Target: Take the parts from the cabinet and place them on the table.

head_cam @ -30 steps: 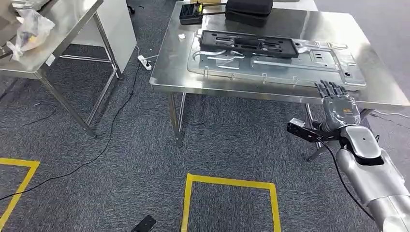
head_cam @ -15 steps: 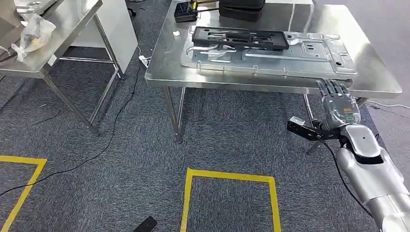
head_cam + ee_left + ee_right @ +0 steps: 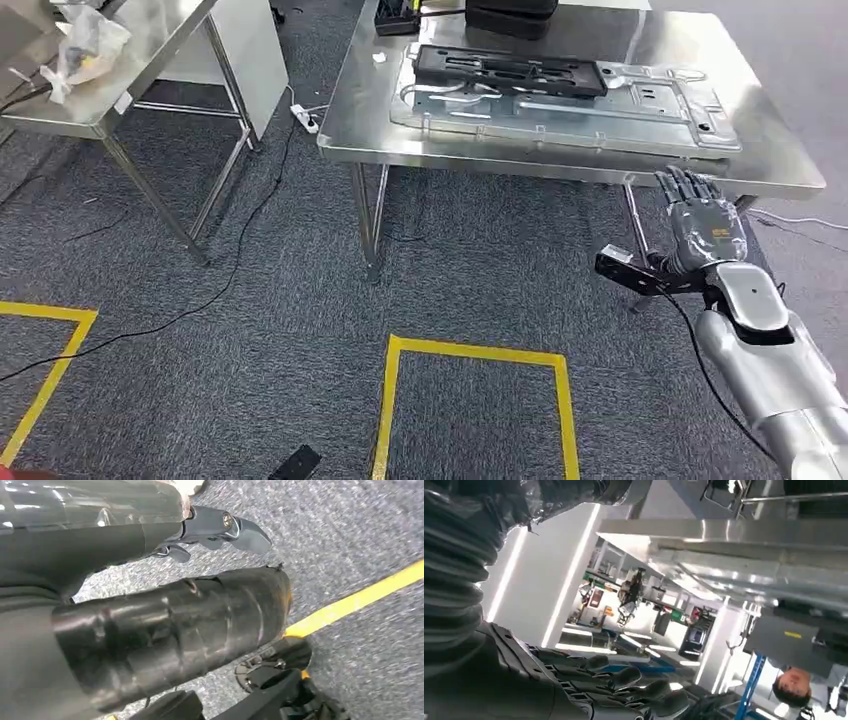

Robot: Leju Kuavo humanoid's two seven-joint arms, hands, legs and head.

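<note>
A robot's right hand (image 3: 700, 222) hangs empty with fingers spread, just below the near edge of a steel table (image 3: 360, 120), where a black part (image 3: 510, 72) lies on a large metal panel (image 3: 600, 115); the left hand's (image 3: 220, 530) state cannot be told.

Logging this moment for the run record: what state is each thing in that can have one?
right hand: empty, fingers straight, off the table's front edge
left hand: hanging over the floor, grip cannot be told
metal panel: lying flat on the table
black tray part: lying on the metal panel
plastic bag: crumpled on the side table
</note>
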